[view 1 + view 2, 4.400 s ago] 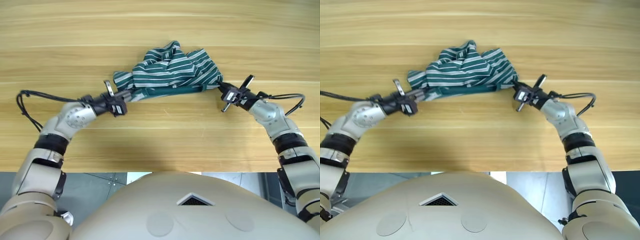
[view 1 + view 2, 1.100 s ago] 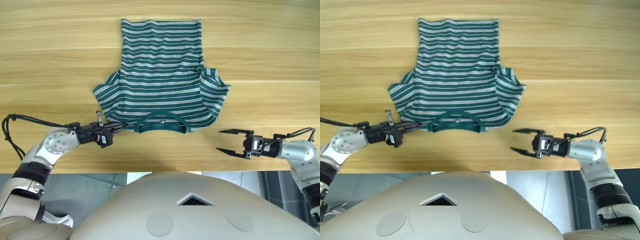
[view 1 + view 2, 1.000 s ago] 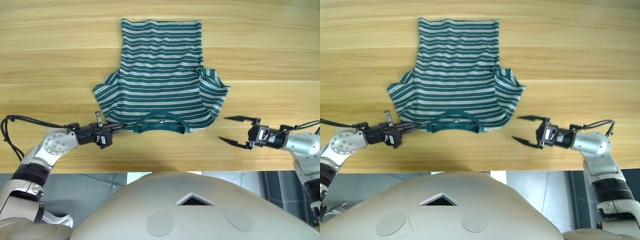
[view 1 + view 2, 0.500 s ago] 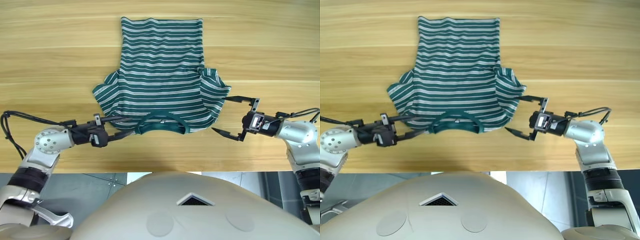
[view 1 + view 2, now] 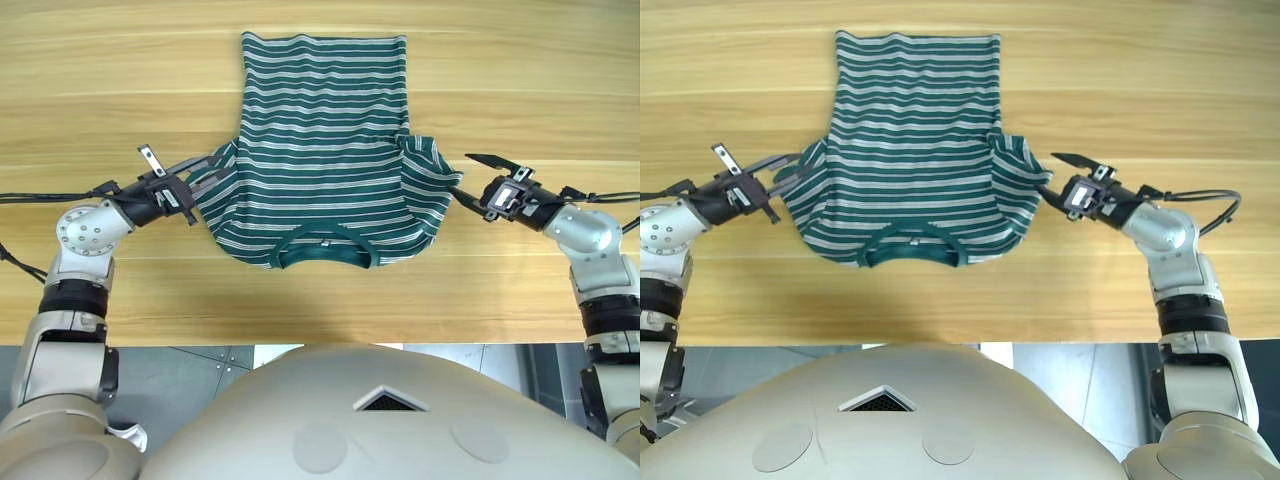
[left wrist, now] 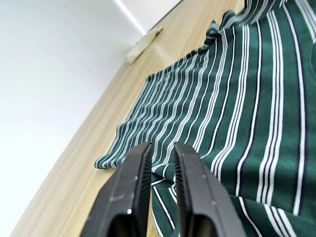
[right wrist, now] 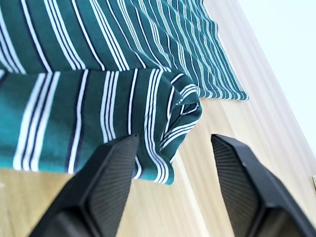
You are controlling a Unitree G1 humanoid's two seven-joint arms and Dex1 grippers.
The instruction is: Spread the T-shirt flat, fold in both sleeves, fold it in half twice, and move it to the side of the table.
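Note:
A green T-shirt [image 5: 320, 120] with white stripes lies spread on the wooden table [image 5: 520, 80], collar toward me and hem far. Both sleeves are bunched inward. My left gripper [image 5: 208, 172] sits at the left sleeve [image 5: 222, 178]. Its fingers are nearly together, with sleeve cloth [image 6: 164, 190] in the narrow gap. My right gripper [image 5: 470, 182] stands open at the right sleeve [image 5: 430, 180]. In the right wrist view its two fingers [image 7: 111, 168] straddle the sleeve's folded edge [image 7: 170, 118] without closing on it.
The table's near edge [image 5: 320, 343] runs just in front of the collar, with grey floor below it. Bare wood lies to both sides of the shirt and beyond the hem. Black cables [image 5: 30, 197] trail from both wrists.
The shirt went from a bunched heap held by both grippers to lying spread. The right gripper let go and opened. Both grippers then moved from the collar end up to the sleeves, the left one narrowing.

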